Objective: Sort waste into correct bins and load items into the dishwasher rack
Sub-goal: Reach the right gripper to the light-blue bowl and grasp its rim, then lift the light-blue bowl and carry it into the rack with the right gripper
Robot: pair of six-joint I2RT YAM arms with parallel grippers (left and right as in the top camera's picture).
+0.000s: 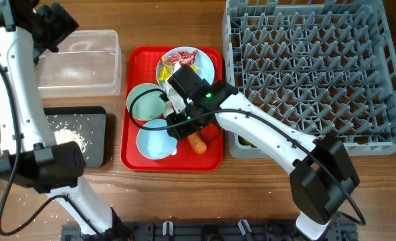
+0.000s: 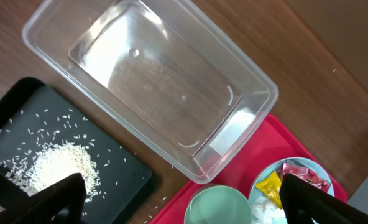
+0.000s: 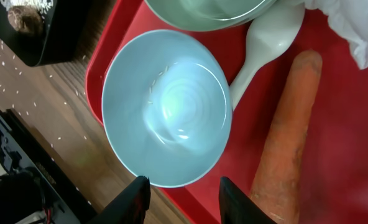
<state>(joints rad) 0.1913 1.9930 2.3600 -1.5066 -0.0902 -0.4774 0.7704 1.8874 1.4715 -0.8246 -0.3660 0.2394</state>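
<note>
Right tool (image 3: 183,186): spread apart, clamped on nothing, poised above the near rim of the pale blue bowl (image 3: 165,109) on the red tray (image 3: 358,162); contact with the rim not determinable. Beside that bowl: white spoon (image 3: 265,43), handle end at the rim, and orange carrot (image 3: 286,130), lying flat alongside the spoon. Second bowl (image 1: 144,102) just behind, next to the light blue plate (image 1: 208,70) holding red wrapper (image 2: 302,175), yellow wrapper (image 2: 270,185) and crumpled tissue (image 2: 266,213).

Left tool (image 2: 181,182): spread apart, empty, hovering over the clear tub (image 2: 153,81) and black tray (image 2: 119,167). Rice grains (image 2: 59,165) heaped in the black tray, together with a brownish lump (image 3: 25,18); stray grains scattered on the tabletop (image 3: 53,106). Dishwasher rack (image 1: 312,73) to the right of the red tray, just beside it.
</note>
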